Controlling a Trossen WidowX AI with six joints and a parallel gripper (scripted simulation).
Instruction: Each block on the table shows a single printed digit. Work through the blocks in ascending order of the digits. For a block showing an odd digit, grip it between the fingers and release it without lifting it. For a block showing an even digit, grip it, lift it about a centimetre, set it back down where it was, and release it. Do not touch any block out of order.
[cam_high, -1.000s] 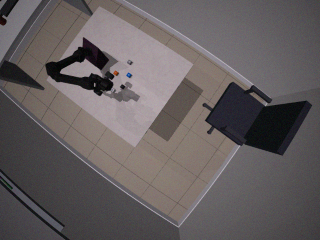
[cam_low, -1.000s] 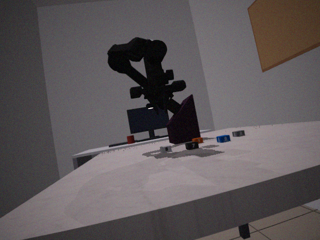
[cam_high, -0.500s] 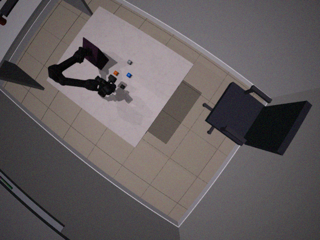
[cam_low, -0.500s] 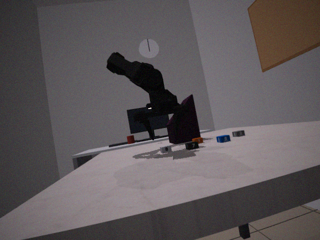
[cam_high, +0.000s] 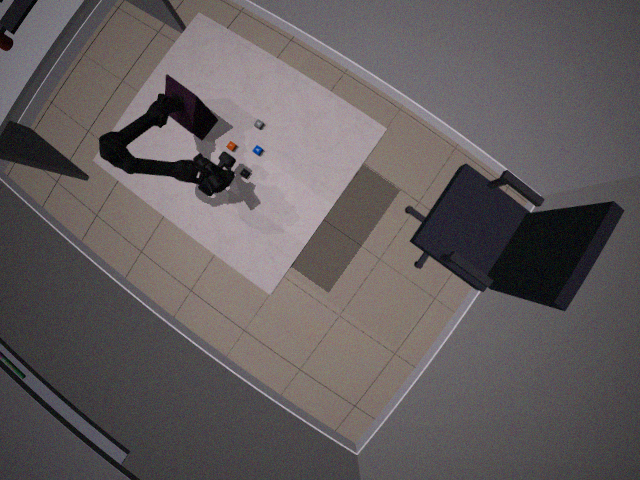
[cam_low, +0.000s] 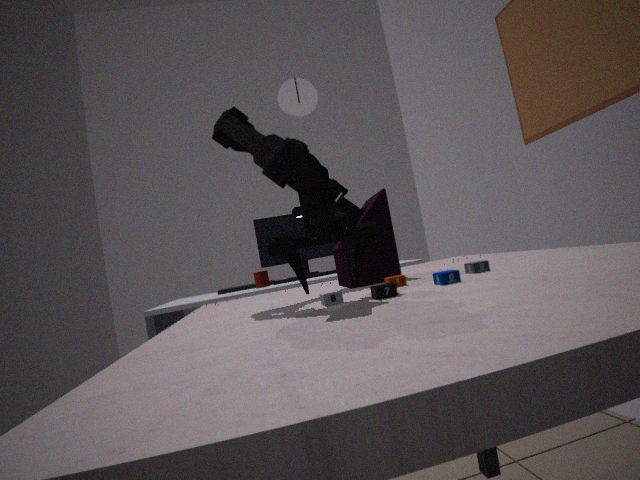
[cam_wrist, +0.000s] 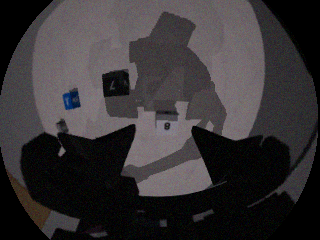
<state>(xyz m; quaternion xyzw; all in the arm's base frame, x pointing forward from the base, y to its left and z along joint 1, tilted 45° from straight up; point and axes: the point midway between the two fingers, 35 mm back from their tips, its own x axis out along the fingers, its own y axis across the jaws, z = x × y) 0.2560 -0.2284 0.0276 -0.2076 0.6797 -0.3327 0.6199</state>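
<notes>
White is the colour of the block marked 8 (cam_low: 331, 298) (cam_wrist: 167, 125), which is seen resting on the tabletop (cam_high: 310, 129) (cam_low: 258, 387), farther toward the lower-left edge of the top view than the other blocks. It is hidden there beneath the arm. The gripper (cam_high: 219, 173) (cam_low: 333, 281) (cam_wrist: 164, 128) is spread wide with nothing grasped, and in the wrist view the 8 is framed between its fingertips.

Toward the chair-side edge from the gripper, the black 7 (cam_high: 245, 172) (cam_low: 383, 290) (cam_wrist: 115, 83) is left ungripped. The orange block (cam_high: 231, 146) (cam_low: 395, 280), blue block (cam_high: 257, 150) (cam_low: 446, 277) (cam_wrist: 71, 100) and grey block (cam_high: 258, 124) (cam_low: 476, 266) (cam_wrist: 62, 125) are spread toward the upper-right edge; their digits cannot be read surely.

The approach to the 8 is judged to be in hand, probably the last turn. A straight descent around it is called for, then closing, a slight lift, setting down on the same spot and release. The 7 should be kept clear of the left-hand finger in the wrist view.
</notes>
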